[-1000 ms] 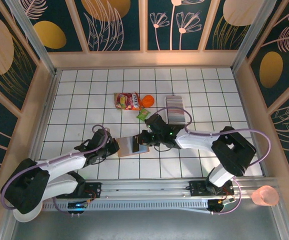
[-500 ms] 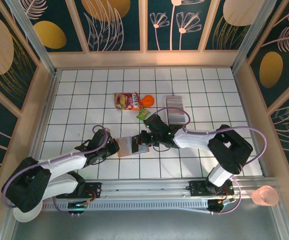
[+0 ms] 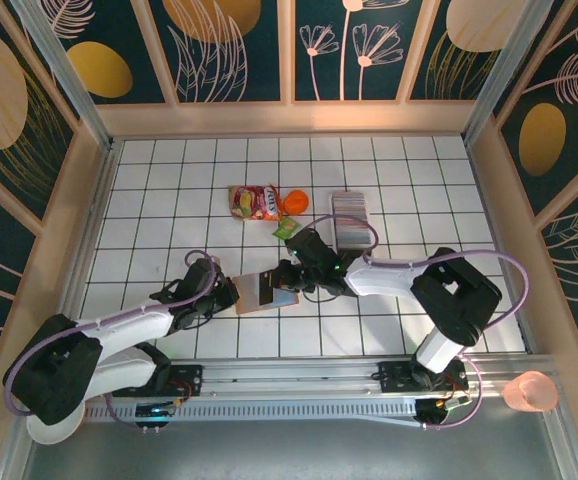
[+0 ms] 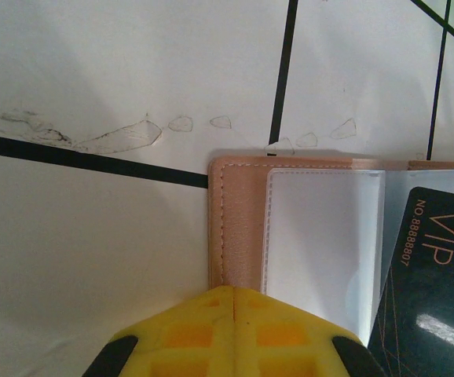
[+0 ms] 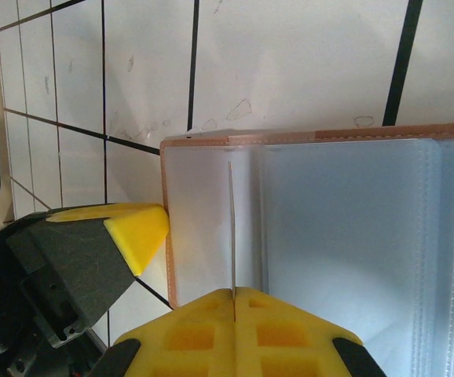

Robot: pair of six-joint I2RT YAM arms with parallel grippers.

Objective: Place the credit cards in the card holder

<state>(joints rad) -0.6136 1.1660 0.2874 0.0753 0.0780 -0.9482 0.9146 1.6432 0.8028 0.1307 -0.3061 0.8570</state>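
Card holder (image 4: 239, 228) open, VIP card (image 4: 435, 298) lettering legible

The card holder (image 3: 264, 293) lies open on the table (image 3: 169, 200), near its front middle. The left gripper (image 3: 231, 293) is at the holder's left edge and the right gripper (image 3: 289, 278) at its right, with a card (image 4: 431, 290) over the holder's middle. Behind, to the right, stands the row of cards (image 3: 350, 220), with packets (image 3: 254, 202) to its left.
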